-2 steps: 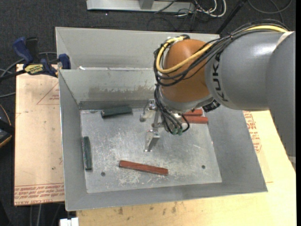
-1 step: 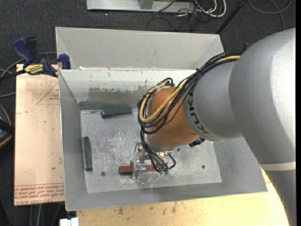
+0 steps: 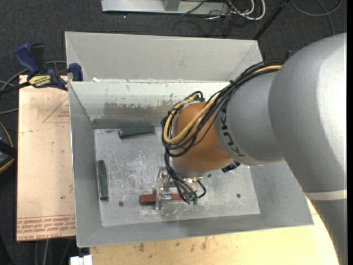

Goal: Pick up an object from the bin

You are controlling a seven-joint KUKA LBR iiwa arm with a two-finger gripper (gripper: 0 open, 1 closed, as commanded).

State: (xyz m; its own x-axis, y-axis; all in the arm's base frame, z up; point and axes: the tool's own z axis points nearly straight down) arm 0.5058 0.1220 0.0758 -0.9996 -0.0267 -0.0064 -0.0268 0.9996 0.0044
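So the gripper (image 3: pixel 165 196) sits low at the front middle of the bin (image 3: pixel 83 148), right on a small reddish-brown block (image 3: pixel 146 199). Can't tell if the claw's open or closed. A dark green bar (image 3: pixel 102 179) lies by the left wall and another green bar (image 3: pixel 137 131) near the back, both well apart.

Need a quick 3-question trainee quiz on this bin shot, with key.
1. True or false: one dark bar lies by the back wall, and a second dark bar lies by the left wall.
2. Which thing lies nearest the tool? A) the dark bar B) the red-brown block C) the second dark bar
3. How many loose things lie on the floor of the bin?
Key: 1) true; 2) B; 3) three.
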